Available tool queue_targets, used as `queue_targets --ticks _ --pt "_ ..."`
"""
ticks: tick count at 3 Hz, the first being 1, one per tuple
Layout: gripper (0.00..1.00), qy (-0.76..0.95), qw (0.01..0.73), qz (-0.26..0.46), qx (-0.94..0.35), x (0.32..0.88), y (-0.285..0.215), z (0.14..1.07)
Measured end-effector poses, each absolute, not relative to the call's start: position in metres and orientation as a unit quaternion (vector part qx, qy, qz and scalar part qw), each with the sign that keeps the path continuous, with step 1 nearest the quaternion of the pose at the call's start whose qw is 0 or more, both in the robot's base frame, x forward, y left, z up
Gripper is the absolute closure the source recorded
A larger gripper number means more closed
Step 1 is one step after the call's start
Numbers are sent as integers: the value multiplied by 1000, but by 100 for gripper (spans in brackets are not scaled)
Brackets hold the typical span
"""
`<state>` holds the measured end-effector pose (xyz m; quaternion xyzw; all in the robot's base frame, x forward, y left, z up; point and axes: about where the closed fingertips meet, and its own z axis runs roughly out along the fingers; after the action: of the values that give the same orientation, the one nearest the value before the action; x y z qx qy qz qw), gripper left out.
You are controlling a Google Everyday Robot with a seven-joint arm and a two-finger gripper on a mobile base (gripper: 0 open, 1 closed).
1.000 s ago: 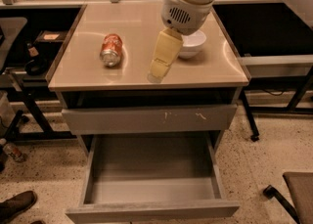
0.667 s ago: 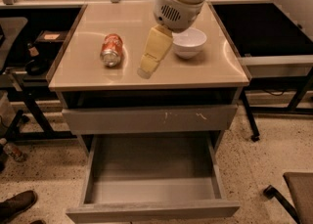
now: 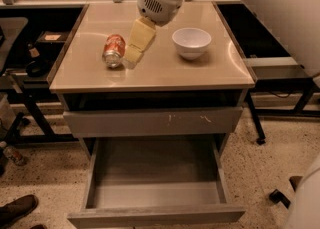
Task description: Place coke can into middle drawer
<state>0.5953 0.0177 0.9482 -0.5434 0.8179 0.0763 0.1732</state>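
The coke can [image 3: 114, 50] lies on its side on the tan surface [image 3: 165, 71], well to the left of the white bowl [image 3: 191, 42], with one silver end facing the camera. The claw [image 3: 131, 59] hangs tilted between the bowl and the can, its tip well above the surface just beside the can. It cannot be told how far open the claw is or whether it touches the can. Below the bowl, under the surface, sits a closed drawer front with white scuffs [image 3: 150, 122]. Lower still, the middle drawer [image 3: 155, 168] stands pulled out, its grey inside showing.
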Motion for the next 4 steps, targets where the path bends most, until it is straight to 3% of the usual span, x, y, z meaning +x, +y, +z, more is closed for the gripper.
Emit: queue_targets --ticks 2,4 --pt "0 805 158 72 -567 597 20 937" --pt "0 828 197 119 -512 638 58 937"
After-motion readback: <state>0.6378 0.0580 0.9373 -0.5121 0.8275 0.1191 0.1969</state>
